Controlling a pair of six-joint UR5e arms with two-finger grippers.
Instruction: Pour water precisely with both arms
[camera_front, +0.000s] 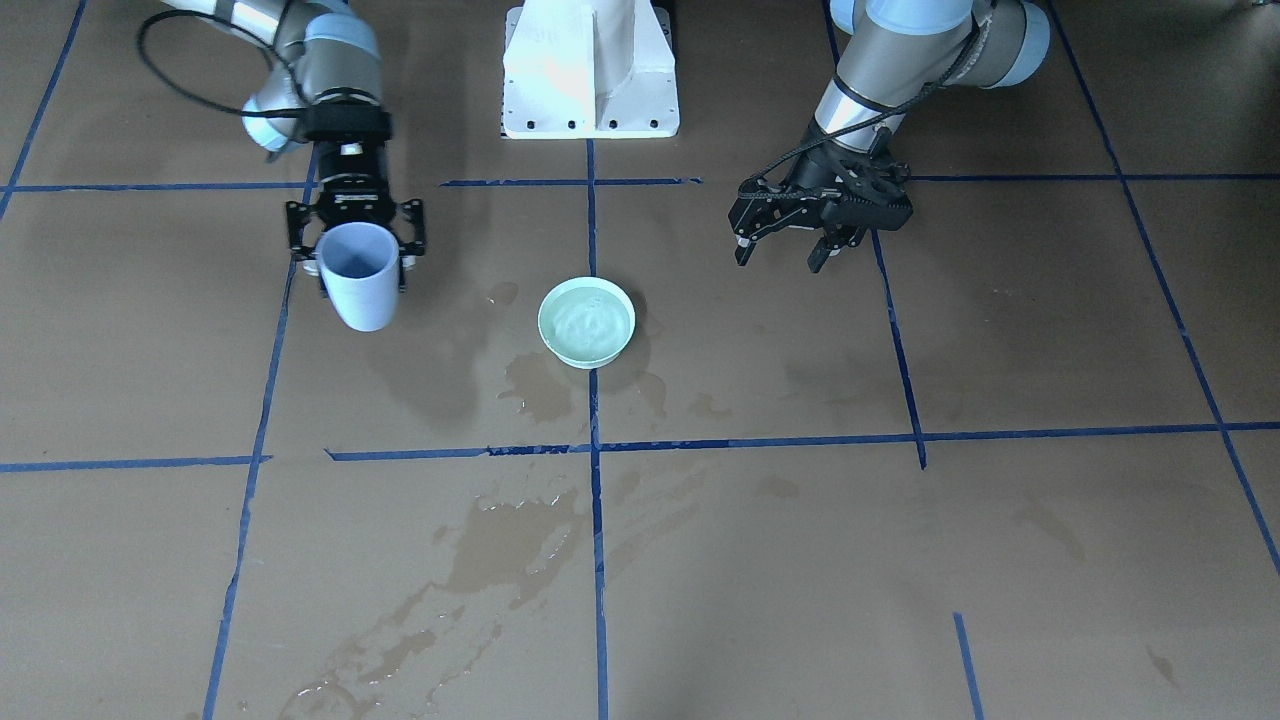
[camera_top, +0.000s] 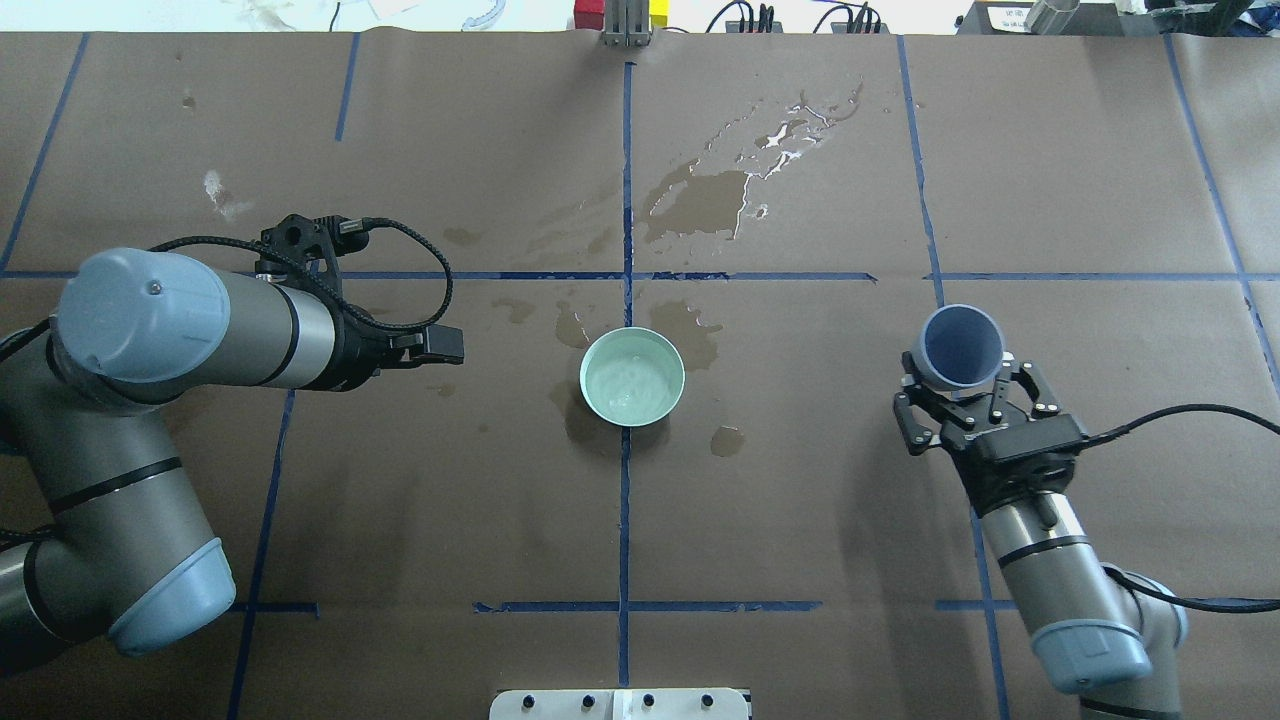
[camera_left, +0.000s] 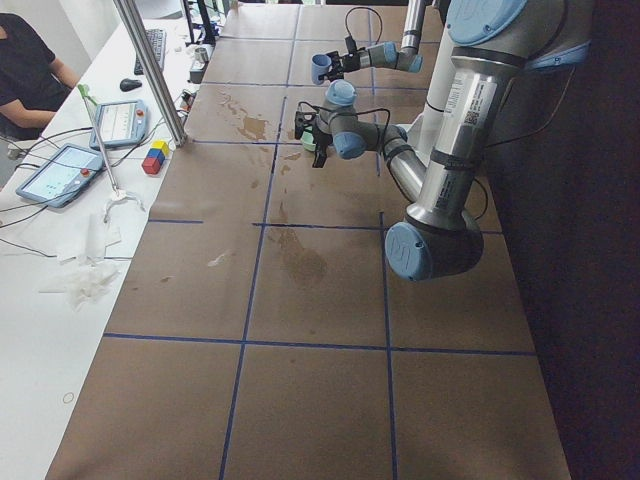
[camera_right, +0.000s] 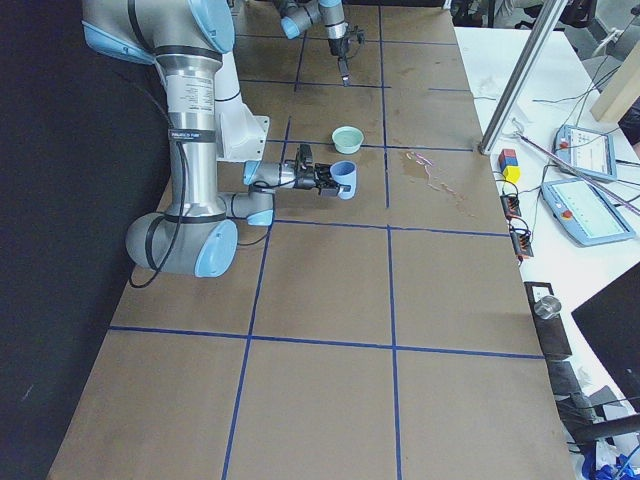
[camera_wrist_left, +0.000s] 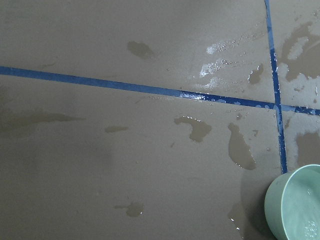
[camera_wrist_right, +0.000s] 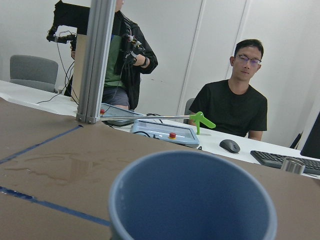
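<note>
Gripping a pale blue cup (camera_front: 357, 285) from both sides with the right gripper (camera_top: 966, 380), fingers pressed against its wall, mouth turned up and tipped a little away from the robot. Holds the cup out over the right part of the brown table (camera_top: 1100, 180), well apart from the bowl; its foot is clear of the surface. Extends low and nearly level from the right arm (camera_top: 1035, 555), coming in at the near right corner.

Hovering on the left side, likewise well apart from the bowl, with the left gripper (camera_front: 779, 260) spread wide and carrying nothing, fingers angled down toward the table. Hangs at the end of the left arm (camera_top: 260, 335), bent in from the near left edge.

Sitting in the middle, between the two grippers and on the centre blue tape line (camera_top: 624, 520): a mint-green bowl (camera_top: 584, 380). Holds the water (camera_top: 632, 378), clear and faintly rippled, pooled inside across its bottom.

Ringed by dark wet stains (camera_top: 700, 205) on the brown paper, small ones just beside the bowl, a large glinting patch farther out toward the far edge. Backed at the near edge by the white pedestal (camera_front: 590, 70), in line with the bowl. Beyond the far edge, at a white desk: a seated man (camera_wrist_right: 239, 107) in a black T-shirt and glasses, near a standing person (camera_wrist_right: 127, 60) in a dark jacket.
</note>
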